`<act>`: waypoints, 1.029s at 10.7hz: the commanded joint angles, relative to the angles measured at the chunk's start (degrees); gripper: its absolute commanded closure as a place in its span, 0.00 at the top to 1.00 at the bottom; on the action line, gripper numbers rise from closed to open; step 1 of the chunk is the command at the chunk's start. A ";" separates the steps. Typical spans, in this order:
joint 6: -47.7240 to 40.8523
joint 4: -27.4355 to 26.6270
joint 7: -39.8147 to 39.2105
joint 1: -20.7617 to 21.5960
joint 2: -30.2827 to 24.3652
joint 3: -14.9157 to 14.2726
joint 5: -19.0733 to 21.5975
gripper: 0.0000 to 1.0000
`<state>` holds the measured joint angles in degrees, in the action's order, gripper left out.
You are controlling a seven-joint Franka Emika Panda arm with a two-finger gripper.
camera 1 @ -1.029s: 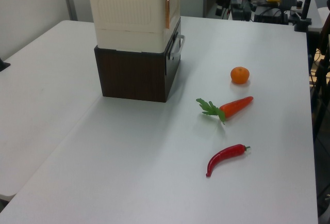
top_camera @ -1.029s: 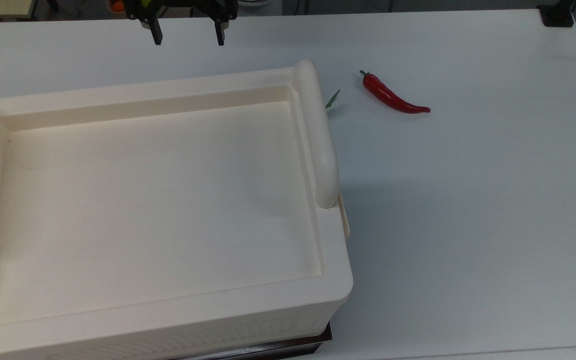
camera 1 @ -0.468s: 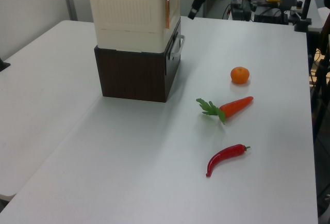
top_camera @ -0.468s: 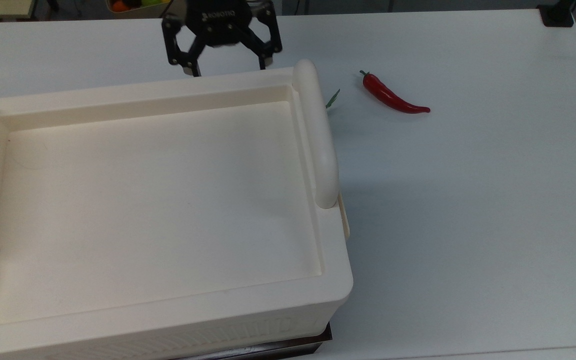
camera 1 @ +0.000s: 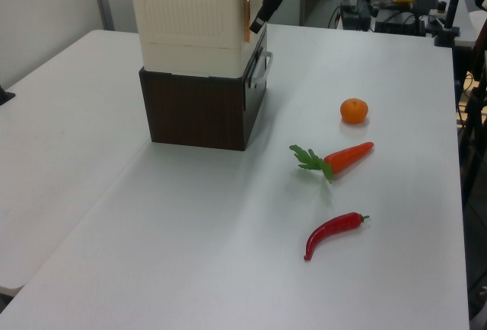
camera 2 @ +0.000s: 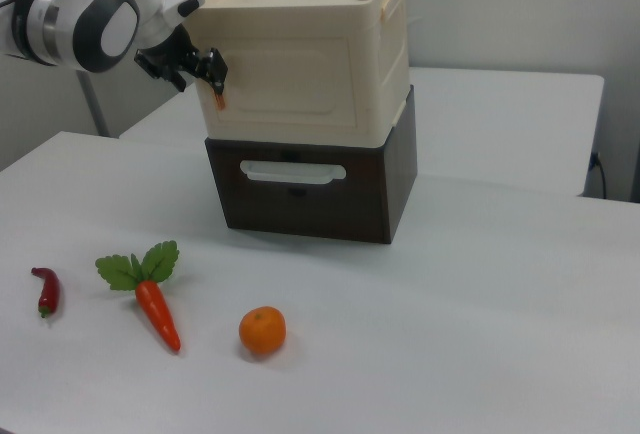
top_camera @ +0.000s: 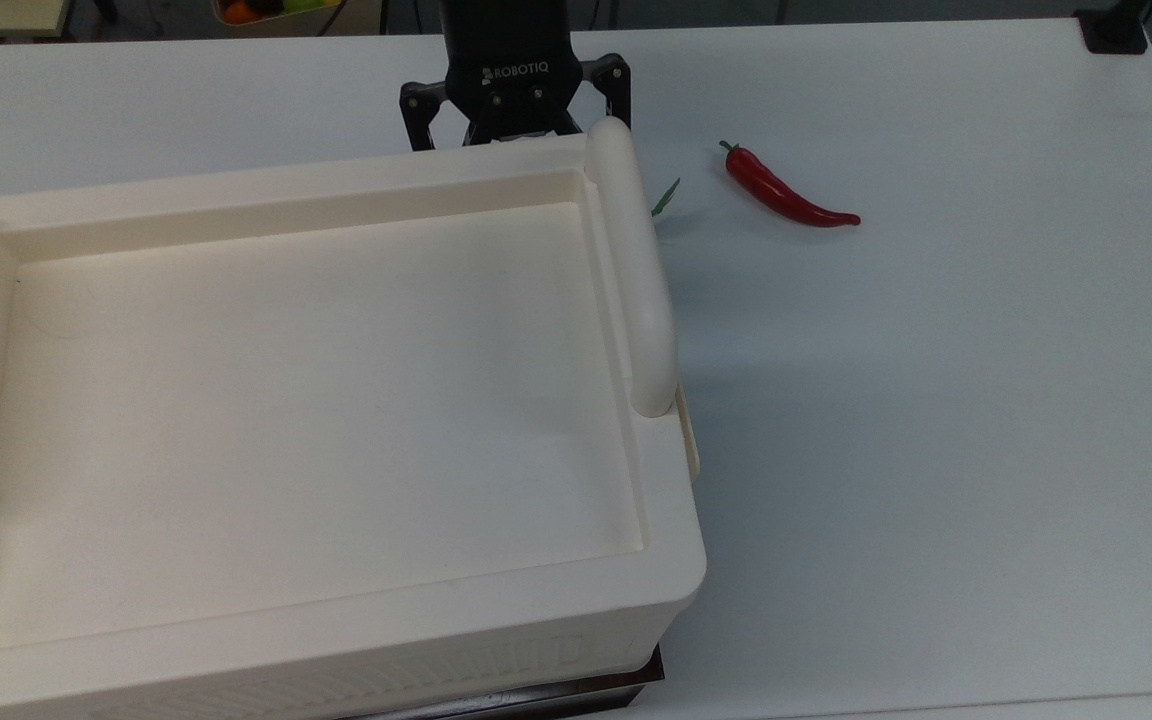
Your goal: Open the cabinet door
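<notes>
Evidently the flat cream cabinet door (camera 2: pixel 300 82) remains shut; the black two-finger gripper (camera 2: pixel 197 67), fingers spread wide, sits beside its edge.

The cabinet (camera 2: pixel 305 59) sits stacked on a dark brown box (camera 2: pixel 310 189) on the white table (camera 2: pixel 480 314) — the gripper (camera 2: pixel 205 74) at the cabinet's left corner, by its door (camera 2: pixel 290 76) — chilli (camera 2: pixel 46 291), carrot (camera 2: pixel 155 309), orange (camera 2: pixel 262 331) in front.
</notes>
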<state>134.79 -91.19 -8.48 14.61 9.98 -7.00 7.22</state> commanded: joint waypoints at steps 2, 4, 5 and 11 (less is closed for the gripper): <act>4.77 1.80 0.22 0.42 2.06 0.23 -2.56 0.45; 5.13 2.07 0.22 0.42 3.03 0.14 -3.00 0.35; 5.13 2.42 0.22 0.42 3.20 0.14 -3.09 0.34; 5.13 3.22 -0.13 0.25 3.47 -0.21 -3.09 0.00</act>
<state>138.68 -90.04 -8.45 14.26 11.91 -7.00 4.16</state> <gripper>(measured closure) 0.863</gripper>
